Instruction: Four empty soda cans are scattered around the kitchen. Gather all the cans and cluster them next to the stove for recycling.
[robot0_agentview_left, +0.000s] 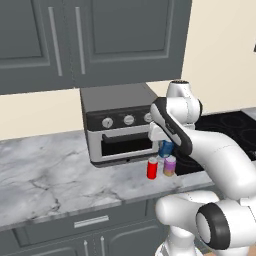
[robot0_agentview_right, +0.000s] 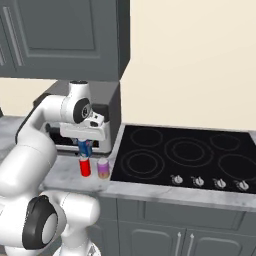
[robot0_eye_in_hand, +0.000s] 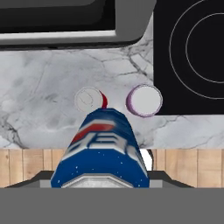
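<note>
My gripper (robot0_agentview_left: 165, 149) (robot0_agentview_right: 83, 149) is shut on a blue soda can (robot0_agentview_left: 166, 147) (robot0_agentview_right: 83, 147) (robot0_eye_in_hand: 103, 148) and holds it upright a little above the marble counter. Below it stand a red soda can (robot0_agentview_left: 152, 168) (robot0_agentview_right: 85, 166) (robot0_eye_in_hand: 89, 99) and a purplish-pink soda can (robot0_agentview_left: 170, 166) (robot0_agentview_right: 103, 168) (robot0_eye_in_hand: 144, 100), side by side and upright. The purplish-pink one is right at the left edge of the black stove (robot0_agentview_left: 230, 125) (robot0_agentview_right: 185, 152) (robot0_eye_in_hand: 188, 52). In the hand view the blue can sits between my fingertips.
A grey toaster oven (robot0_agentview_left: 120, 125) (robot0_agentview_right: 109, 117) (robot0_eye_in_hand: 65, 22) stands on the counter (robot0_agentview_left: 45, 175) just behind the cans. Dark wall cabinets (robot0_agentview_left: 90, 40) hang above it. The stove's knobs (robot0_agentview_right: 207, 182) line its front edge.
</note>
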